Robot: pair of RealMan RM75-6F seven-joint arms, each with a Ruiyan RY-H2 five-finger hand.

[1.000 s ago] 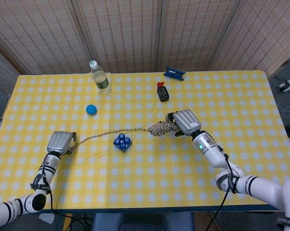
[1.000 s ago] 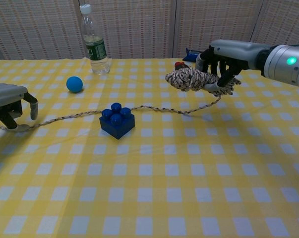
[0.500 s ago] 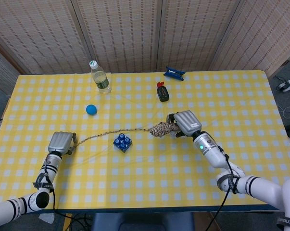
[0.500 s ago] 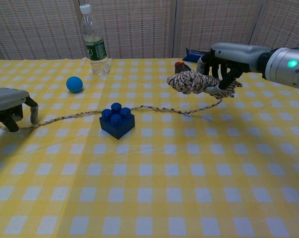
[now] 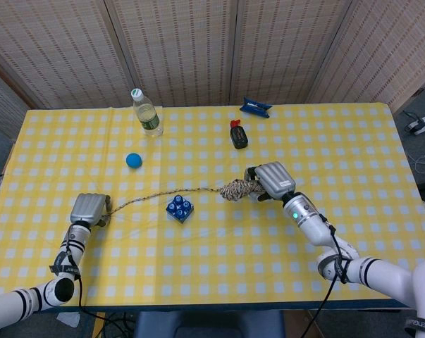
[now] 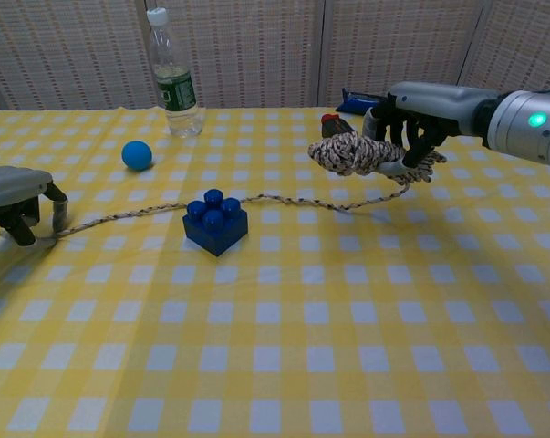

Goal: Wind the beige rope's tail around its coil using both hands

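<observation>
Winding not begun: your right hand (image 6: 404,128) grips the beige rope's coil (image 6: 347,152) raised above the table (image 6: 284,365), while your left hand (image 6: 15,196) pinches the tail (image 6: 147,212) end, which trails slack behind the blue brick (image 6: 215,221).

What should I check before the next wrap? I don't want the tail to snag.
1. Right hand holds the coil: ok.
2. Coil lifted off the table: ok.
3. Left hand grips the tail end: cannot tell; its fingers hide the end.
4. Tail clear of the brick: not ok, it runs right behind it.
5. Ball and bottle away from the tail: ok.
</observation>
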